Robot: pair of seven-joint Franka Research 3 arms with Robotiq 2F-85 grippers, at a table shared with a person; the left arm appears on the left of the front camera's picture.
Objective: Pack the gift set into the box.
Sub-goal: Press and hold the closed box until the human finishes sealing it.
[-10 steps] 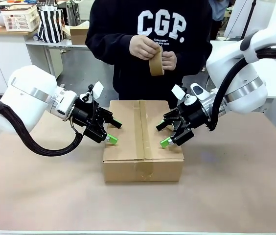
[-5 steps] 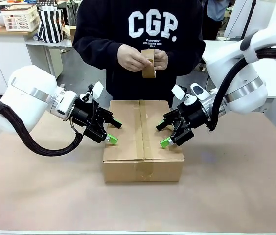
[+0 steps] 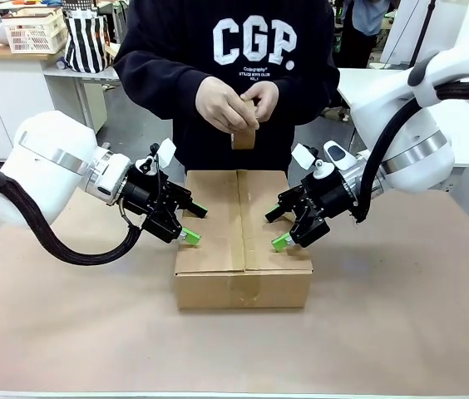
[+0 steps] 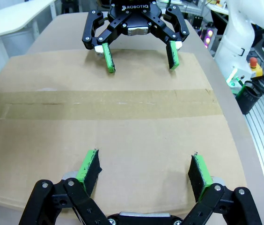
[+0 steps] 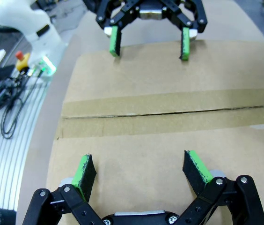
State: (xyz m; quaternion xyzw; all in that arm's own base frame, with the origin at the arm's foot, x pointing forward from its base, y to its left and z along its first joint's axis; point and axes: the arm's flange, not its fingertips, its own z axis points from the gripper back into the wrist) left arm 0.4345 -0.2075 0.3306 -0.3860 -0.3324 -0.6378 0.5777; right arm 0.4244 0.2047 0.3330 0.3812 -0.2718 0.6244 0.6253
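The box [image 3: 243, 237] is seen at the table's middle with its flaps shut and a tape strip [image 4: 99, 104] laid along the seam, so packing is judged nearly done. Its top is flanked by the left gripper [image 3: 191, 223] and right gripper [image 3: 278, 229], jaws spread, nothing held. Beyond, a tape roll [image 3: 244, 133] is held in the person's hands [image 3: 234, 104], so further sealing may remain.

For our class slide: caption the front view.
Two open grippers press a closed brown cardboard box; a person holds tape.
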